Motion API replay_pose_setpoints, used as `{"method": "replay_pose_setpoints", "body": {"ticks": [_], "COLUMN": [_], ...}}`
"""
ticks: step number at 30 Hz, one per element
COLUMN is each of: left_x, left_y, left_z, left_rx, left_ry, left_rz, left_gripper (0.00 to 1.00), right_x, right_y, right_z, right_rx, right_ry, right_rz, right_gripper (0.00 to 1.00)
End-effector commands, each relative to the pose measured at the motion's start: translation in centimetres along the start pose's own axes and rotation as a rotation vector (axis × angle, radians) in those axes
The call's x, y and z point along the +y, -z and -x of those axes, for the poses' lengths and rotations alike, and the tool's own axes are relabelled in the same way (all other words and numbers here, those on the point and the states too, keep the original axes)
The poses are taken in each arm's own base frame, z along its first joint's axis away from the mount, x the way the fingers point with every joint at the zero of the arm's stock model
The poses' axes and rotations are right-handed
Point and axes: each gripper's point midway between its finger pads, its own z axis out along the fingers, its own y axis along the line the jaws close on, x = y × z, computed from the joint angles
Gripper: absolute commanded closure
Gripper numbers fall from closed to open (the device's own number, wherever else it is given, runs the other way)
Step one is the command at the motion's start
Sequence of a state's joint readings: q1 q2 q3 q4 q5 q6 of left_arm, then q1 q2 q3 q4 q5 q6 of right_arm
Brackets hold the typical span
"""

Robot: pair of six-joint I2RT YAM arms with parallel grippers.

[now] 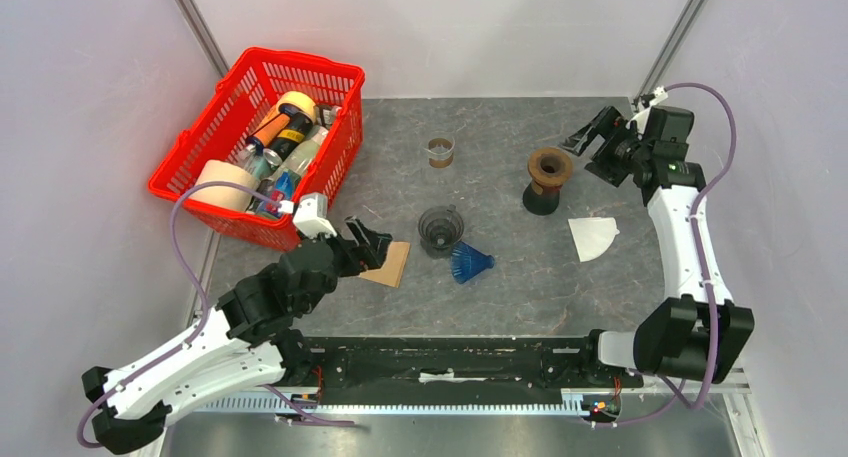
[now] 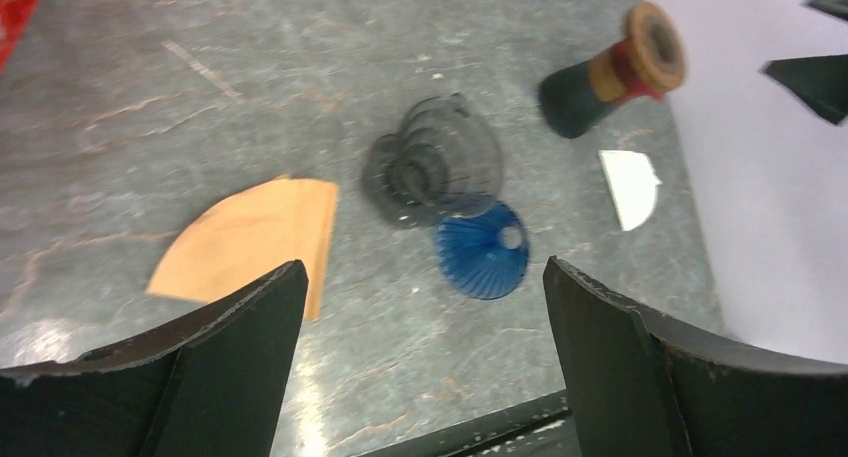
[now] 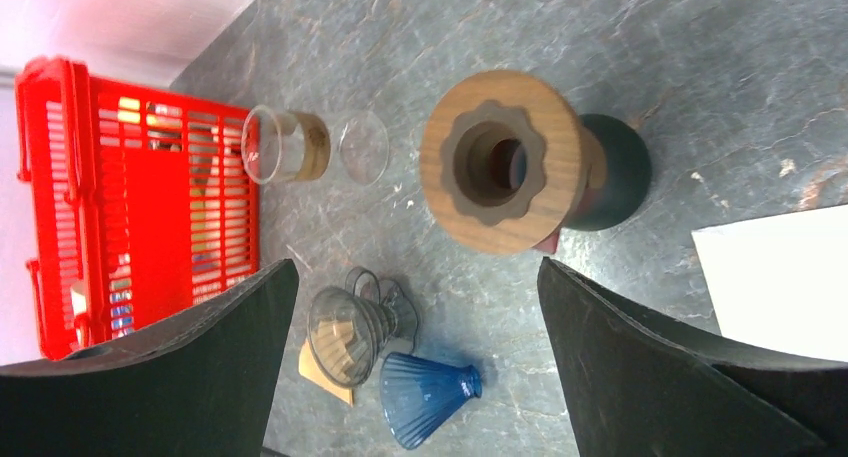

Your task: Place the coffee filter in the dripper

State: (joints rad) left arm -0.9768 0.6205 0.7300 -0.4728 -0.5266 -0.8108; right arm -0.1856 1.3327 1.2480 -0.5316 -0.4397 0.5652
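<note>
- Reference item: grey see-through dripper (image 1: 441, 229), standing on the stone-patterned table (image 1: 500, 117). Nothing is seated in it.
- Brown coffee filter (image 1: 390, 265): lies flat on the table, just left of the grey dripper and slightly nearer the arm bases. It is not in any dripper.
- White coffee filter (image 1: 592, 237): lies flat on the table, well to the right of the grey dripper, apart from everything else.
- Blue dripper (image 1: 470, 262): on its side, just beside the grey dripper on its near right. Contact between the two cannot be confirmed.
- Wood-topped stand (image 1: 547, 180): upright, to the right of the grey dripper and farther back.
- Small glass cup (image 1: 440, 152): directly beyond the grey dripper, apart from it.
- Red basket (image 1: 305, 61): well to the left of the grey dripper and beyond it, loaded with assorted goods.
- Left gripper (image 2: 422, 272): left of the grey dripper, over the left edge of the brown filter. Fingers are spread wide with nothing between them. It is not in contact with the filter.
- Right gripper (image 3: 417, 267): far right of the grey dripper and beyond it, near the wood-topped stand. Fingers are spread wide and hold nothing.
</note>
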Motion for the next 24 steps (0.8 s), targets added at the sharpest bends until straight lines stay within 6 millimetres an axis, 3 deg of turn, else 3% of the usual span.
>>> {"method": "replay_pose_setpoints", "body": {"ticks": [1,8,13,24], "left_x": [3.9,5.5,6.3,7.8], "left_y": [1.0,1.2,0.6,-1.3], "left_z": [0.7,-0.5,-2.0,-6.2], "left_rx": [-0.039,-0.009,0.025,0.157], "left_ry": [0.010,0.015,0.009,-0.058], "left_rz": [0.192,0.250,0.284,0.385], "left_gripper": [0.05,0.05,0.05,0.05], "right_x": [2.3,2.8,2.1,4.2], "right_y": [1.5,2.1,2.8,1.3], "right_z": [-1.7,-7.8,-11.7,-21.5], "right_rx": [0.004,0.093,0.161,0.290], "right_ry": [0.111,0.304,0.390,0.629], "right_rz": [0.060,-0.064,-0.135,-0.228], "right_gripper": [0.03,0.03,0.03,0.05]}}
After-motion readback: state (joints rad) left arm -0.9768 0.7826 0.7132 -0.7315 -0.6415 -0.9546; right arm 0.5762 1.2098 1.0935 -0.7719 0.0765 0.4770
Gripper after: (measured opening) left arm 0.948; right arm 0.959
